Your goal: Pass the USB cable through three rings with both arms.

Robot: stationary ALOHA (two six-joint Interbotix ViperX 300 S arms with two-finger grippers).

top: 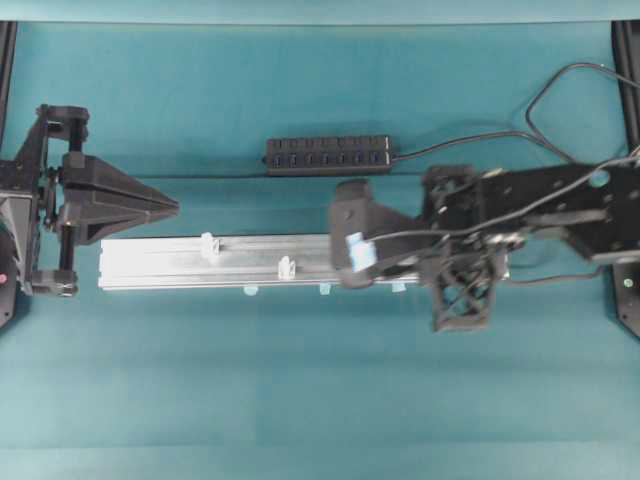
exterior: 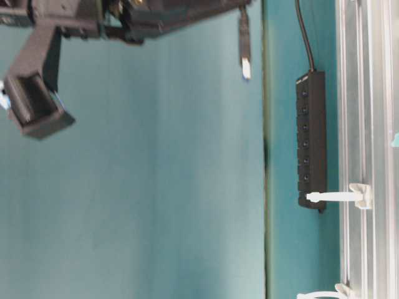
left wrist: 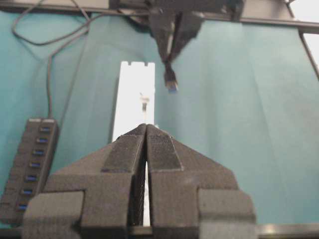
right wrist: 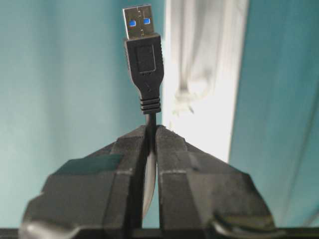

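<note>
Looking down the right wrist camera, I saw my right hand (right wrist: 149, 132) clenched on the USB cable (right wrist: 149, 122) just behind its plug (right wrist: 143, 55), which stood clear beyond the fingertips, moulded black with a ribbed strain relief and a bright metal tip showing blue inside. Past it lay the silver aluminium rail (right wrist: 204, 59), washed out, with one whitish ring (right wrist: 192, 89) blurred on it. I judged the cable was picked up and carried above the rail's right end, with no ring threaded yet. Next I would need to lower the plug and line it up level with the nearest ring's opening; those translucent loops looked small, so aim mattered. Farther along the counter (top: 300, 400), covered in teal cloth, two rings (top: 286, 267) stood upright on the grooved rail; I could not see the third from overhead. At the far end my left hand (top: 172, 207) waited clenched on nothing, its ridged pads (left wrist: 122, 152) pressed together. A black USB hub (top: 327, 155) lay behind the rail.
</note>
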